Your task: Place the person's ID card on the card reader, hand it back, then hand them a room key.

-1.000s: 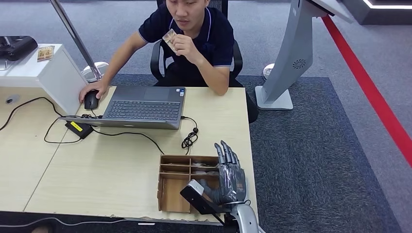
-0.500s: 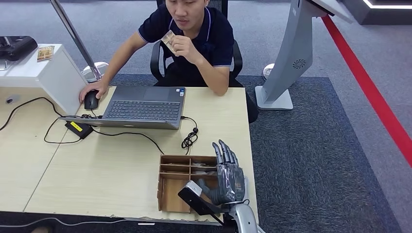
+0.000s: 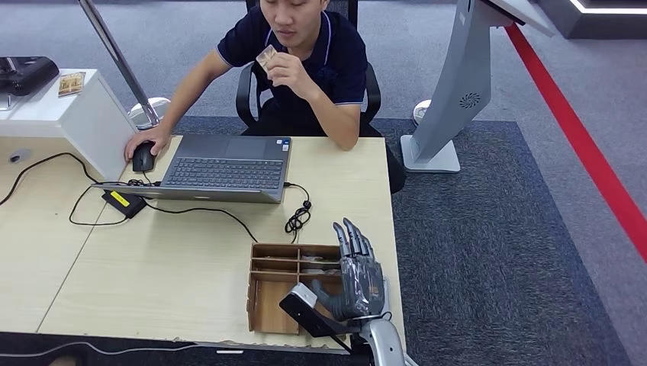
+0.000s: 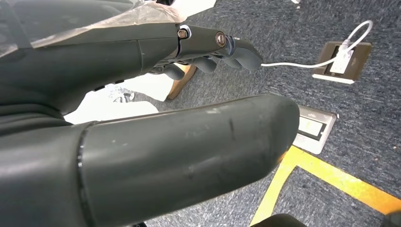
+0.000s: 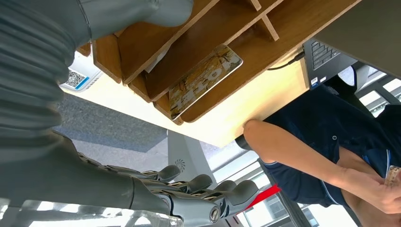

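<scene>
**Right hand waits over the wooden tray while the person holds a card**

The robot's right hand (image 3: 357,280) is above the near right part of the table (image 3: 175,267), at the right side of the wooden tray (image 3: 294,286). Its fingers (image 3: 349,238) are straight and apart, pointing to the far side, and nothing is between them. In the right wrist view the same hand (image 5: 189,196) has its fingers a little bent but not closed on anything.

The wooden tray has several compartments. In the right wrist view a card with a brown and gold picture (image 5: 205,79) leans on edge in one of the compartments. If it is the room key, the pictures do not tell for sure.

The person (image 3: 297,57) sits at the far side of the table in a dark blue shirt. One hand (image 3: 288,69) holds a small card (image 3: 265,55) up near the chest, well apart from the robot's hand. The other hand (image 3: 146,141) rests on a black mouse (image 3: 143,158), just left of the open laptop (image 3: 225,168). A black cable (image 3: 299,215) lies in a loop between the laptop and the tray.

The left hand (image 4: 142,109) appears in the left wrist view, above grey carpet (image 4: 359,118) with a yellow line (image 4: 331,175). Its fingers (image 4: 222,47) are curled a little, the thumb is apart from them, and it holds nothing.

At the far left a white box (image 3: 76,114) stands on the table, with a small card-like thing (image 3: 71,82) on top of it.
</scene>
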Controlling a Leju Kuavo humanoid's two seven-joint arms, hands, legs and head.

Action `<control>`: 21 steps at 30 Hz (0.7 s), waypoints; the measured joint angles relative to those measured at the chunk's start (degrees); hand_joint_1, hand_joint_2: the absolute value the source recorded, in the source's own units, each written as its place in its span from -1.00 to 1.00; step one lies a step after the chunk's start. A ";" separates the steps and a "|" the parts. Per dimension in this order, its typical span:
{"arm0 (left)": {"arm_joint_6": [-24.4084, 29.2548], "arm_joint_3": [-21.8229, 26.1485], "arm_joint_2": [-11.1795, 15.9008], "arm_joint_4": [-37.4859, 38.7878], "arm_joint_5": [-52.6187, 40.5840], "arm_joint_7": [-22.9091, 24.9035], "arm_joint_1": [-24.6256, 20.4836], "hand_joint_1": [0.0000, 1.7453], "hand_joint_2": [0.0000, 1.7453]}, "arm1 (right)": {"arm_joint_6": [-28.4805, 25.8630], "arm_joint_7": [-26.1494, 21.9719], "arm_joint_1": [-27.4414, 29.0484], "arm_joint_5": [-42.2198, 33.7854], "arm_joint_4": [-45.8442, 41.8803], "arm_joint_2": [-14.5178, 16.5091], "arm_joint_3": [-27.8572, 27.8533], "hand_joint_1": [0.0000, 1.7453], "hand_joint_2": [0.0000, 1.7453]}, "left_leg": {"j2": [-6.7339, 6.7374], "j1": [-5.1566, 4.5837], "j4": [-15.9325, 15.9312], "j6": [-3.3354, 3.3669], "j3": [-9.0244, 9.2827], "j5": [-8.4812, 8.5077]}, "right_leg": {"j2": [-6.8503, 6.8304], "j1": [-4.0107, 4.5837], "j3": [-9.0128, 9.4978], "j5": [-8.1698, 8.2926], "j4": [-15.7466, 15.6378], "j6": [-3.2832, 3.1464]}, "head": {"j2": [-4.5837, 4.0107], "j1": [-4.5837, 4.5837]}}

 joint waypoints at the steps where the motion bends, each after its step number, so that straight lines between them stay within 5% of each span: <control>1: 0.00 -0.01 0.00 0.00 0.00 0.00 -0.02 -1.00 -1.00 | 0.00 0.00 -0.01 0.00 -0.01 0.00 0.00 -1.00 1.00 | 0.00 0.00 0.00 0.00 0.00 0.00 | 0.00 0.00 0.00 0.00 0.00 0.00 | 0.00 0.00; 21: -0.15 -0.01 0.00 0.00 -0.01 0.00 -0.11 -1.00 -1.00 | 0.00 0.95 -0.14 -0.13 -0.08 0.00 0.02 -0.98 1.00 | 0.00 0.00 0.00 0.00 0.00 0.00 | 0.00 0.00 0.00 0.00 0.00 0.00 | 0.00 0.00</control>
